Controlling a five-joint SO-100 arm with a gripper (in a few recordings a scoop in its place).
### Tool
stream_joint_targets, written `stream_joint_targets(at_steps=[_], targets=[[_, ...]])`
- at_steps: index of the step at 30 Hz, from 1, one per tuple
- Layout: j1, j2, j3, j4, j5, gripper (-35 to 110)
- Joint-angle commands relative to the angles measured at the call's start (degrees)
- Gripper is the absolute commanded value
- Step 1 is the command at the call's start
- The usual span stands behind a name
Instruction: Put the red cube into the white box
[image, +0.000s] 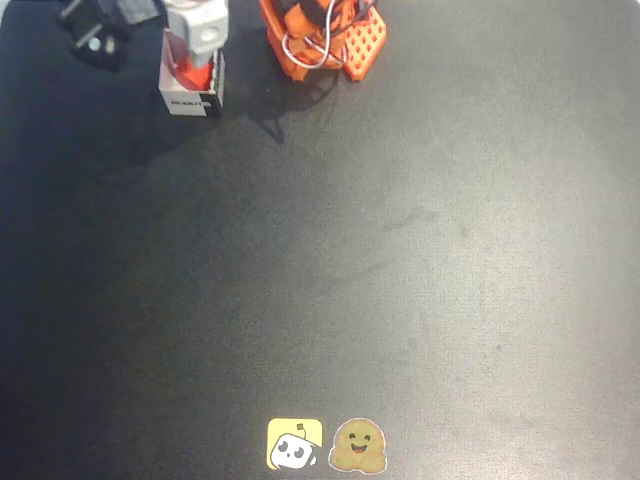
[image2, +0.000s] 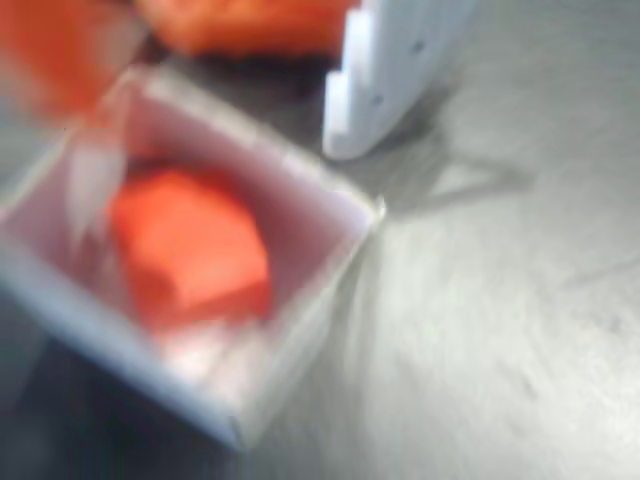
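Observation:
The white box stands on the black table near the top left of the overhead view, with a dark label on its near side. In the wrist view the red cube lies inside the white box, resting on its floor. My gripper hangs just above the box's far edge and stands open, holding nothing. Its white finger is outside the box, and its blurred orange finger is at the upper left. From overhead the gripper covers the box's far part.
The arm's orange base sits at the top middle, just right of the box. My black wrist camera is near the top left corner, above the table. Two stickers are on the table's near edge.

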Motion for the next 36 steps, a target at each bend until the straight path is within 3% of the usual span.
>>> stream_joint_targets(at_steps=[1, 4, 9, 14, 26, 36], targets=[[-6.7, 1.1, 0.7, -5.2, -8.3, 0], [-19.2, 3.3, 3.8, -11.3, -12.1, 0], [-42.2, 10.2, 11.3, -22.8, -10.3, 0], [-54.6, 10.5, 15.3, -31.2, -10.3, 0], [-62.1, 18.5, 25.0, -38.2, -6.2, 0], [-62.1, 41.7, 41.9, -38.5, 1.9, 0]])
